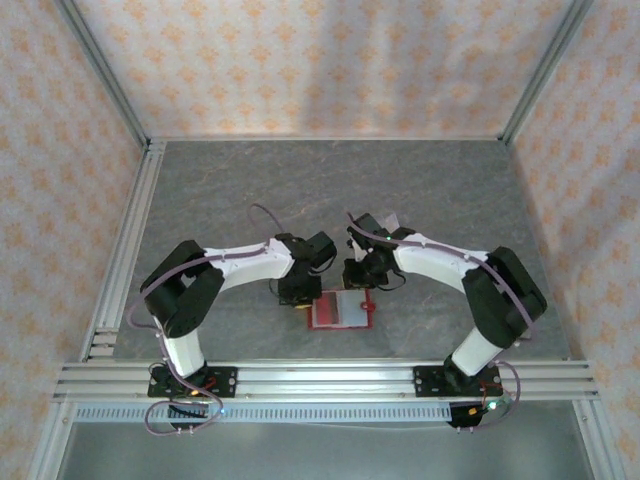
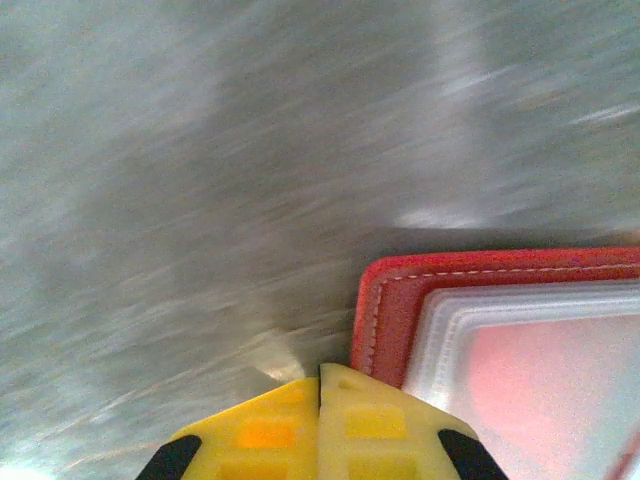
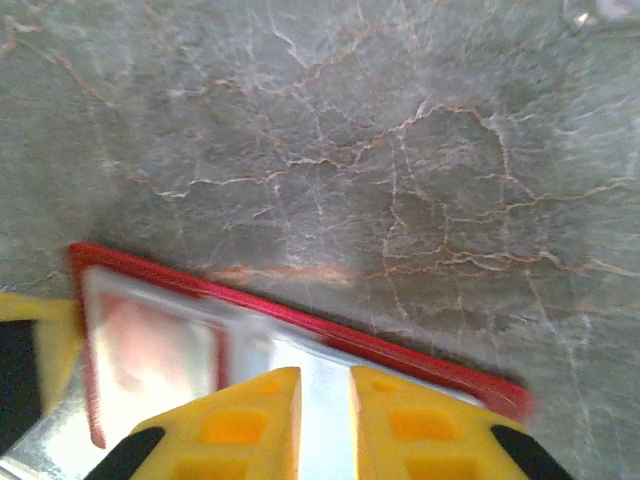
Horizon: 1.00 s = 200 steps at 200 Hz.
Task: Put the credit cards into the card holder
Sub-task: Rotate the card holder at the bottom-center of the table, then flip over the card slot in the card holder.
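Top external view: the card holder (image 1: 342,312) lies open and flat on the grey table (image 1: 300,180), in front of the two arm bases and between them. The left gripper (image 1: 301,300) is down at the card holder's left edge. The right gripper (image 1: 362,290) is at its far right corner. From this height the fingers are too small to read.

The left wrist view is blurred, but it gives what the top view cannot. The left gripper (image 2: 320,372) has its two yellow fingers (image 2: 370,415) pressed together with nothing between them. They sit just beside the rounded red corner of the card holder (image 2: 385,300). Inside the stitched red border there is a pale sleeve (image 2: 520,310) with a pinkish patch (image 2: 550,390) under it; what this patch is, I cannot tell.

The right wrist view shows the other side. The right gripper (image 3: 325,375) stands over the card holder (image 3: 300,318) with its jaws a little apart — the pale sleeve (image 3: 270,350) is visible in the narrow gap, and I see nothing gripped there. Whether the tips touch the sleeve I cannot tell. At the card holder's left end a yellow and black piece (image 3: 45,335) sits against it, and beyond the card holder — at the top right corner — a small clear object (image 3: 600,12) rests on the table.
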Available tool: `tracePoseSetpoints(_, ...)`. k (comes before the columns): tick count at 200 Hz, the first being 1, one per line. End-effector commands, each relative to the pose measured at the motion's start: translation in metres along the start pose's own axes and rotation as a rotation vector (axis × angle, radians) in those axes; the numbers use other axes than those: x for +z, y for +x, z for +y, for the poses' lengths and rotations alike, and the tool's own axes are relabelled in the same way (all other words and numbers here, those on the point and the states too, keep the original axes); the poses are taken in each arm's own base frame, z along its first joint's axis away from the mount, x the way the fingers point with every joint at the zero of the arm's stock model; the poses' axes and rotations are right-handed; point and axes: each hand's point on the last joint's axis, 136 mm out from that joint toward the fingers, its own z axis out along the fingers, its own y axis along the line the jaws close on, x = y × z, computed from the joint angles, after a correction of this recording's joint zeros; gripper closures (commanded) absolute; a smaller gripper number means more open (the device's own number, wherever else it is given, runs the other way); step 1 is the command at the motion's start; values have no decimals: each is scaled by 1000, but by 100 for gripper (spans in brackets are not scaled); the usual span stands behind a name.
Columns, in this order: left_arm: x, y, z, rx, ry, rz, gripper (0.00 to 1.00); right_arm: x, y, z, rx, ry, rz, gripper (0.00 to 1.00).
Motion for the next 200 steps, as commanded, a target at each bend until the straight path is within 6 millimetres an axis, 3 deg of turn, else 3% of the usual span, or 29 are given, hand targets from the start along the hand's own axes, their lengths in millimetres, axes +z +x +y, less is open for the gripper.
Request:
tracePoseSetpoints(1, -21, -25, -40, 45, 157, -106, 97, -15, -2, -4, -32, 43, -31, 77)
tracePoseSetpoints(34, -42, -25, -25, 43, 122, -154, 97, -15, 2, -7, -54, 62, -15, 75)
tracePoseSetpoints(61, -46, -17, -20, 34, 135, -148, 97, -15, 10, -11, -44, 80, -8, 74)
tracePoseSetpoints(144, -33, -2, -54, 122, 234, -98, 92, -11, 38, -48, 33, 259, 16, 69)
tracePoseSetpoints(200, -14, 7, -46, 122, 197, -59, 92, -1, 43, -45, 36, 259, 28, 68)
